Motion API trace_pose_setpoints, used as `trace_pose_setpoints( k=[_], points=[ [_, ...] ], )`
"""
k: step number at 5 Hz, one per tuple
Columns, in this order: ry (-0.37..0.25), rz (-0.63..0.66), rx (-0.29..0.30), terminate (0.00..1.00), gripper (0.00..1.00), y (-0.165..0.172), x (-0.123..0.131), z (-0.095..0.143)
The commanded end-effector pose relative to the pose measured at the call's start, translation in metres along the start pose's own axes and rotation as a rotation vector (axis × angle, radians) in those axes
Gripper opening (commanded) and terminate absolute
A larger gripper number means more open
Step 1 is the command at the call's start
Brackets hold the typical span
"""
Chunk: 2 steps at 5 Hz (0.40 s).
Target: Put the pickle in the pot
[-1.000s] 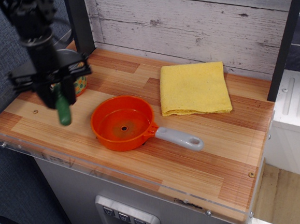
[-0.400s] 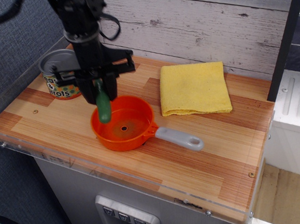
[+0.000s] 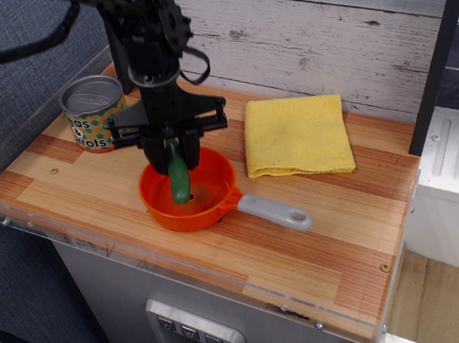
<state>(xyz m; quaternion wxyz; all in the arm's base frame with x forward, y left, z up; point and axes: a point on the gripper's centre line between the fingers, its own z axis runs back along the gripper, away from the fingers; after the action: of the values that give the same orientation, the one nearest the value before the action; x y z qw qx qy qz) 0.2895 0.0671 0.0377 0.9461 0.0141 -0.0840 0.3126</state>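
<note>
My black gripper (image 3: 173, 152) hangs over the orange pot (image 3: 157, 205) and is shut on the dark green pickle (image 3: 179, 180). The pickle hangs upright from the jaws, its lower end inside the pot's rim, just above or at the pot's floor; I cannot tell if it touches. The pot sits near the table's front, its light grey looped handle (image 3: 274, 212) pointing right. The pot's centre hole is hidden behind the pickle.
A silver-lidded can with coloured dots (image 3: 93, 112) stands at the back left. A folded yellow cloth (image 3: 296, 134) lies at the back right of the pot. The wooden table's (image 3: 338, 242) front edge runs just below the pot. A plank wall stands behind.
My gripper has carried the pickle from the table's left side, in front of the can, rightward to above the pot and lowered it into the rim.
</note>
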Motion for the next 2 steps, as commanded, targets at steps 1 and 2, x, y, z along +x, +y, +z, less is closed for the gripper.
trace_pose_setpoints(
  k=[1, 2],
  points=[
    [-0.044, 0.004, -0.020, 0.00, 0.00, -0.0048, -0.0015, -0.0008],
    [-0.045, 0.004, -0.024, 0.00, 0.00, -0.0051, -0.0019, -0.0026]
  ],
)
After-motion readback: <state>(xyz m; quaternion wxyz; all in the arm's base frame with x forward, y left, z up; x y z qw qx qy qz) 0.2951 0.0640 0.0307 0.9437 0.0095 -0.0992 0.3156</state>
